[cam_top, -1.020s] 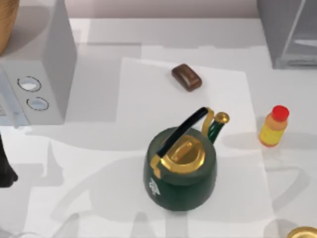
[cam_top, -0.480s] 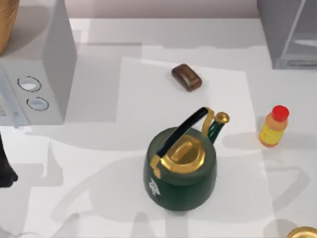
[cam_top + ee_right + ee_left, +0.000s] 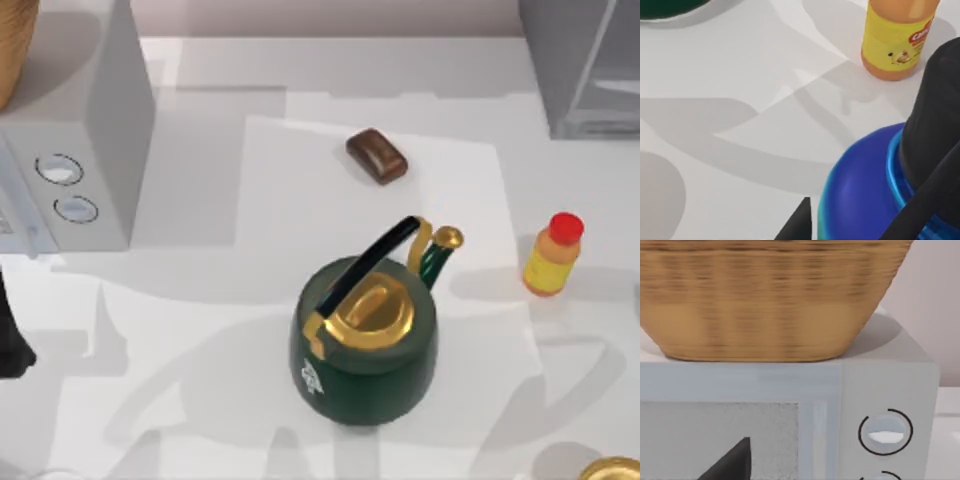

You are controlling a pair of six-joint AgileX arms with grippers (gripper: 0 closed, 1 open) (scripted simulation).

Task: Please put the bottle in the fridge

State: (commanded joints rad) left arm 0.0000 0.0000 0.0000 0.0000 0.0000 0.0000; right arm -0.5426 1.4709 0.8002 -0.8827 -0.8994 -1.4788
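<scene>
Bottle: small yellow-orange plastic bottle (image 3: 552, 258) with a round red cap, upright on the white counter (image 3: 200, 330) at its right side, well apart from the fridge; the right wrist view shows its yellow printed label (image 3: 897, 40).
Fridge: plain grey box (image 3: 580, 65) with a pale glassy door panel, at the far right corner.
Kettle: glossy dark green kettle (image 3: 365, 335), gold lid and spout, black arched handle, mid-counter.
Brown block: rounded, shiny (image 3: 377, 156), beyond the kettle.
Microwave: grey box (image 3: 80, 140) with two round dials, far left; a woven basket (image 3: 770, 295) sits on top.
Blue object: smooth rounded blue shape (image 3: 865, 190), near the bottle in the right wrist view.
Left tool: cannot tell its state.
Right tool: cannot tell its state.
</scene>
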